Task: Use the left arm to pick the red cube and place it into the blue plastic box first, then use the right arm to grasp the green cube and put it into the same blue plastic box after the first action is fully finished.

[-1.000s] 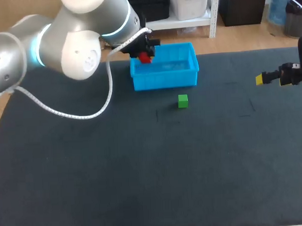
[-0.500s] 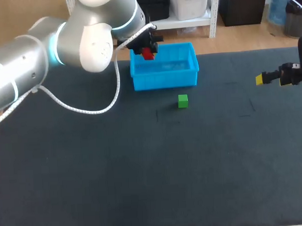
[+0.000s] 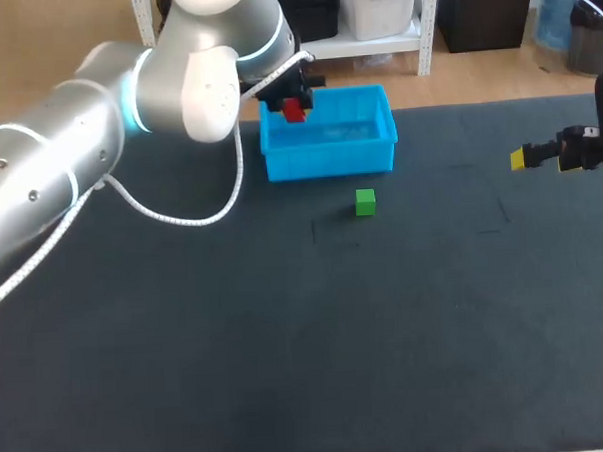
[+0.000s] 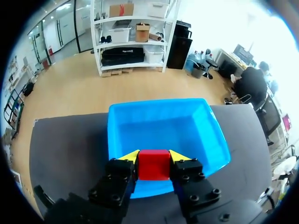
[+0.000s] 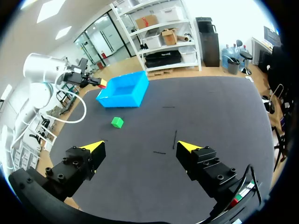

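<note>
Left gripper [image 4: 153, 157]: fingers closed on two sides of the red cube [image 4: 153, 166], which hangs over the left end of the box [image 4: 211, 140]. The box stands by the table's [image 3: 286, 337] far edge. The green cube [image 3: 366, 202] lies on the table near the box's front wall, not touching it. Right gripper [image 5: 141, 147]: wide open and empty, at the table's right edge.

Two cubes [image 3: 294, 109] [image 3: 366, 202], one box [image 3: 329, 163]
</note>
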You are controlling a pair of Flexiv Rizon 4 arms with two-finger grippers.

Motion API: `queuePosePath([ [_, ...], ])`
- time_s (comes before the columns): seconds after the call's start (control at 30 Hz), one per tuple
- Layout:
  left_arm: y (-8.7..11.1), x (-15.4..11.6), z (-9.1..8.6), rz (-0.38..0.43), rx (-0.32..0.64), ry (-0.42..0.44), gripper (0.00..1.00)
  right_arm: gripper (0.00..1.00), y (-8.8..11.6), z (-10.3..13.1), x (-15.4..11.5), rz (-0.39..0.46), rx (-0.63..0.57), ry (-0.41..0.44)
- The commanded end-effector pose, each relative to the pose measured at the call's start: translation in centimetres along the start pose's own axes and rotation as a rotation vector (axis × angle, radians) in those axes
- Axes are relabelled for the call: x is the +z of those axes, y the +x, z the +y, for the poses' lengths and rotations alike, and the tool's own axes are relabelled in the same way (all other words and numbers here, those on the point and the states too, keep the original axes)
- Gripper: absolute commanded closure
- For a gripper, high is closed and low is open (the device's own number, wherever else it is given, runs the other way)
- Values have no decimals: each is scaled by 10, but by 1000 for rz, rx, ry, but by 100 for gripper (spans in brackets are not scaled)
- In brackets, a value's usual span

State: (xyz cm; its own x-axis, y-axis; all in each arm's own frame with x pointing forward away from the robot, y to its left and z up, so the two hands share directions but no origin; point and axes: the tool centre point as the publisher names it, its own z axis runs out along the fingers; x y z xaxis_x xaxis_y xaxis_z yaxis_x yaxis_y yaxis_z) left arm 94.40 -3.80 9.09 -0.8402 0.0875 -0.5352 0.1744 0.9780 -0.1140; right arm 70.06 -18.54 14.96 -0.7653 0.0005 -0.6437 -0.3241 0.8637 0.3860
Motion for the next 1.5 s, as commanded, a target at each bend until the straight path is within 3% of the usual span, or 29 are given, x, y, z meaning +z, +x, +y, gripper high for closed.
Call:
queuePosePath([
  [0.03, -11, 12, -2, 29, -1, -3, 100, 0, 0, 0, 0, 1, 0, -2],
  [0.3, -11, 14, -2, 46, 8, -5, 100, 0, 0, 0, 0, 1, 0, -2],
  [0.37, -11, 15, -2, 53, 14, -8, 49, 0, 0, 0, 0, 1, 0, -2],
  [0.4, -10, 16, -1, 55, 15, -10, 16, 0, 0, 0, 0, 1, 0, -2],
  [0.43, -10, 16, -1, 58, 16, -12, 0, 0, 0, 0, 0, 1, 0, -2],
  [0.67, -5, 15, 1, 68, 20, -16, 0, 0, 0, 0, 0, 1, 0, -2],
  [0.97, 2, -23, 2, 50, 64, 40, 0, 0, 0, 0, 0, 1, 0, -2],
  [1.27, 43, -65, 15, 71, 150, 50, 0, 0, 0, 0, 0, 1, 0, -2],
  [1.5, 77, -99, 31, 93, 176, 105, 0, 0, 0, 0, 0, 1, 0, -2],
])
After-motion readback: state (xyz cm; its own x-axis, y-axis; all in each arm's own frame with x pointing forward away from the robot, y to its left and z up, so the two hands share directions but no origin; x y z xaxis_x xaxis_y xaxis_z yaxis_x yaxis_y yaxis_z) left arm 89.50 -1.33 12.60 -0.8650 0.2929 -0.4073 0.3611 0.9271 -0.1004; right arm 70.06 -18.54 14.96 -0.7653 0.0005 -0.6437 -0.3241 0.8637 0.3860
